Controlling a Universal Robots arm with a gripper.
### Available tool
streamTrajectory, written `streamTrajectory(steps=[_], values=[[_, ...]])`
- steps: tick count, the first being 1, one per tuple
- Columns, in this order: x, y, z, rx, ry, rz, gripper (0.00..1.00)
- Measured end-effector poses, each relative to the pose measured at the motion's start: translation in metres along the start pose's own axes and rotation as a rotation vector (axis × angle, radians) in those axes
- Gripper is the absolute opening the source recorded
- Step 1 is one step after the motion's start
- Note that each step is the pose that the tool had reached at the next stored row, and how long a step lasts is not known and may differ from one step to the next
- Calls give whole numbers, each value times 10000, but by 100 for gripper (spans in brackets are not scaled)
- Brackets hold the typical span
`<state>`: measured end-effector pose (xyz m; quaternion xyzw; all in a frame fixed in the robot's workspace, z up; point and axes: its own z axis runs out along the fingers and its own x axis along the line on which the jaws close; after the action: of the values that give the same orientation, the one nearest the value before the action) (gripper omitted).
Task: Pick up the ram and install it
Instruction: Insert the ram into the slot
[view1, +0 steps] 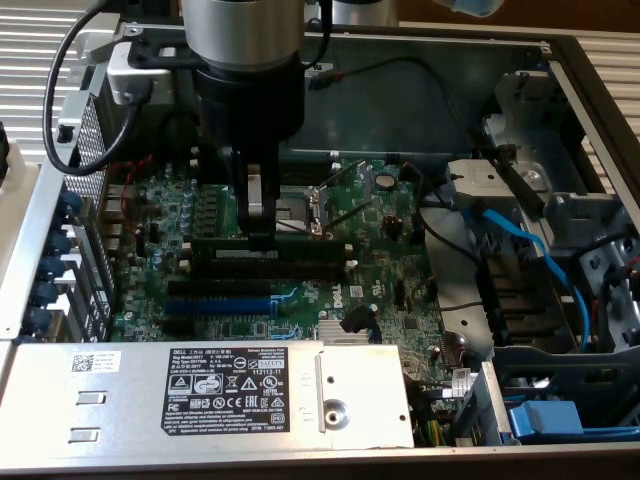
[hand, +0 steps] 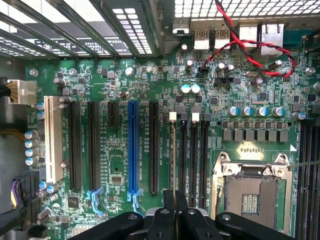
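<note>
At the slots (view1: 230, 287), claw (view1: 258, 238) pinching ram (view1: 300, 250) — thin, dark green

"What's the case (view1: 450, 55) made of?"
"Dull grey metal. The cover plate (view1: 130, 400) too, only smoother, with a white paper label (view1: 225, 388)."
"The board (hand: 125, 75)?"
"Green, slightly glossy. The blue slot (hand: 133, 145) is shiny plastic, the ram (view1: 300, 252) is matt dark green, and the gripper (view1: 260, 240) is matt black."

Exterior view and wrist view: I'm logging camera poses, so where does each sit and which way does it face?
Exterior view: off the arm, above the open case, angled down on the motherboard; arm and fingers show, closed on the ram.
Wrist view: on the wrist, facing straight down at the motherboard; fingers show.
Shared: blue slot, CPU socket.
</note>
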<state>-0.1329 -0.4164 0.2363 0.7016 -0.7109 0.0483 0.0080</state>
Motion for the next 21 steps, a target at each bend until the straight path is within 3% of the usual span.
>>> streamTrajectory(steps=[21], values=[[5, 1, 15, 4, 1, 0, 12]])
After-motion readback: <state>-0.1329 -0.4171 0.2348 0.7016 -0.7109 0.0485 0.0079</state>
